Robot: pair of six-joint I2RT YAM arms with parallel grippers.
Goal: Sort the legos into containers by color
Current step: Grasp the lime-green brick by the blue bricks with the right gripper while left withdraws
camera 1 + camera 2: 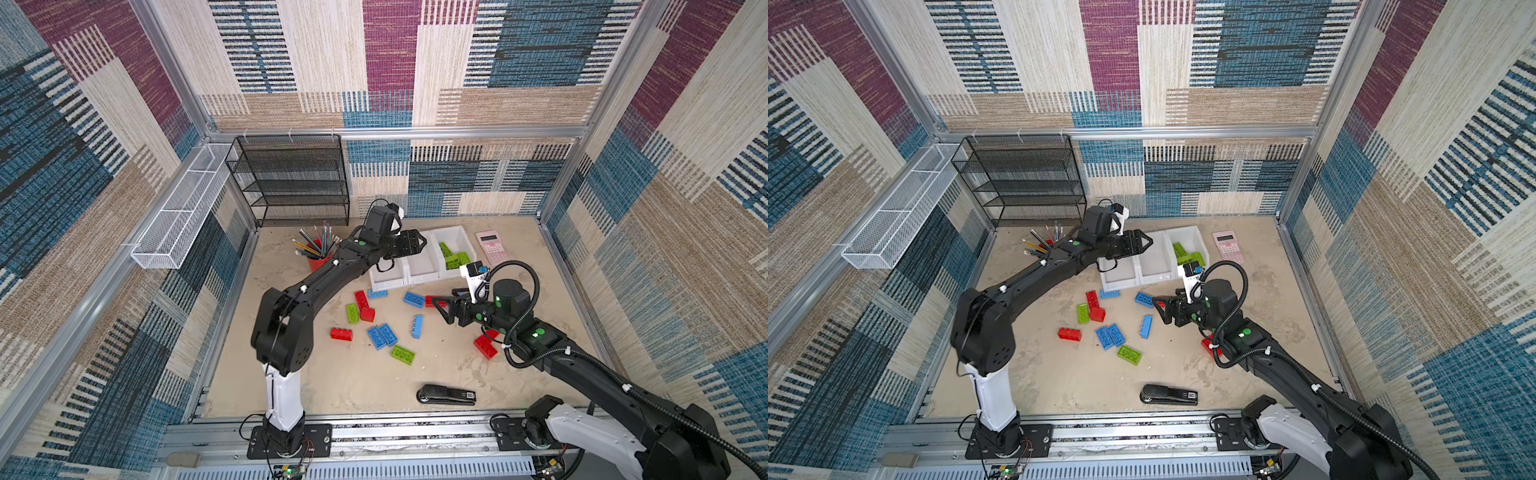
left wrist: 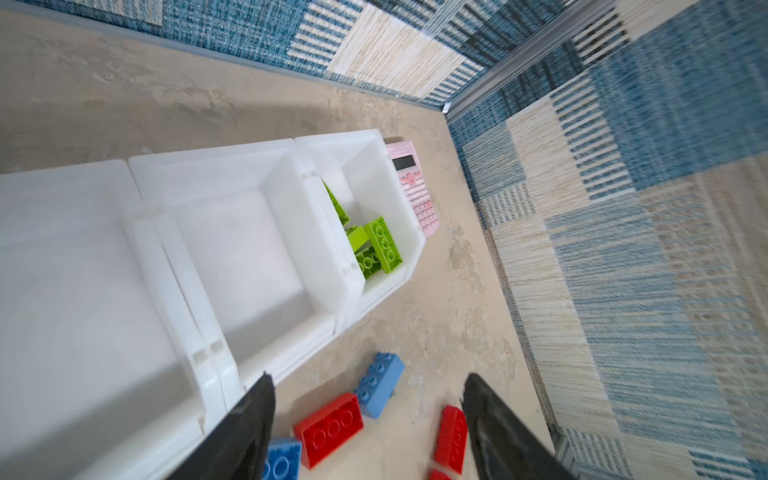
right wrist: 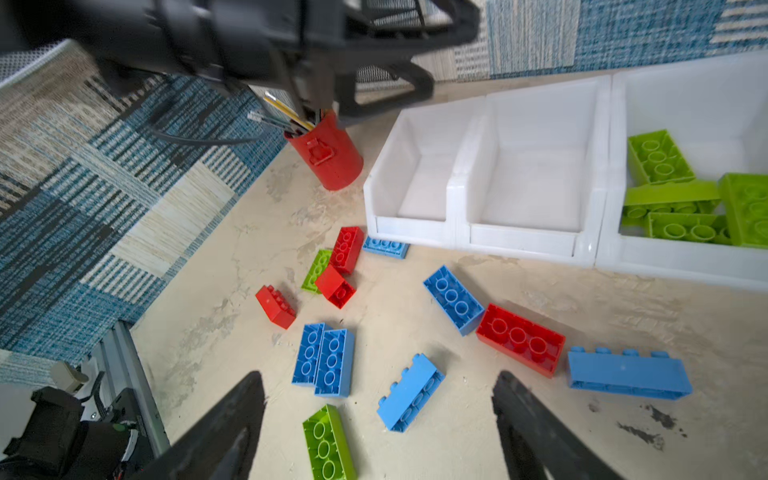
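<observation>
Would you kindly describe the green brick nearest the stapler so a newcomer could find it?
Start at the black stapler by the front edge of the table. Just beyond it, slightly left, lies a lime green brick. The other loose green brick touches red bricks; this one lies alone.

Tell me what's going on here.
A colour sort into three white bins is under way. Only the end bin holds anything: green bricks. Loose bricks, red, blue and two green, lie on the table. The left end effector hangs open and empty above the bins. The right end effector hovers open over the loose bricks.
</observation>
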